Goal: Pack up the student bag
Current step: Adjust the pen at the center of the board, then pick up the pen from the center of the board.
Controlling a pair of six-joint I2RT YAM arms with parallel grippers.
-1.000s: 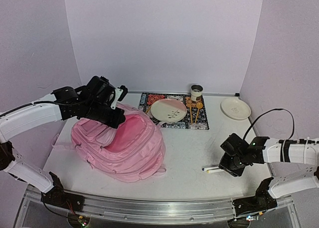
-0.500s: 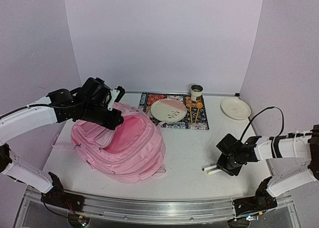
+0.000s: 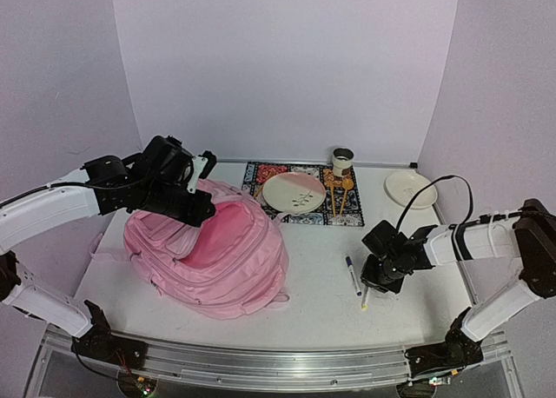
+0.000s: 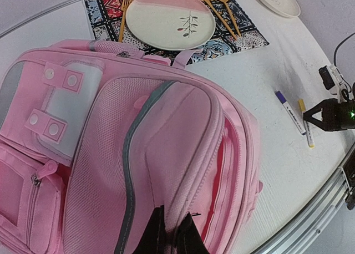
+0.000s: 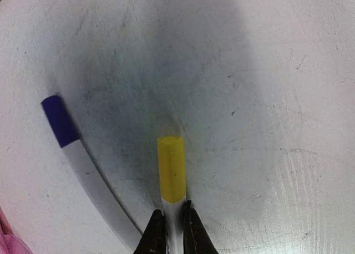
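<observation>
One student bag [image 3: 208,255] lay front pockets up on the left half of the table [image 3: 321,268], its main zip parted. The left gripper [image 4: 169,237] was pinched tight on a fold of pink fabric at that opening. To the bag's right, the right gripper [image 5: 172,226] clamped the white barrel of a yellow-capped marker [image 5: 171,176], with a purple-capped marker [image 5: 61,121] just beside. Behind the bag, a plate [image 3: 294,192] sat on a patterned mat [image 3: 256,172].
</observation>
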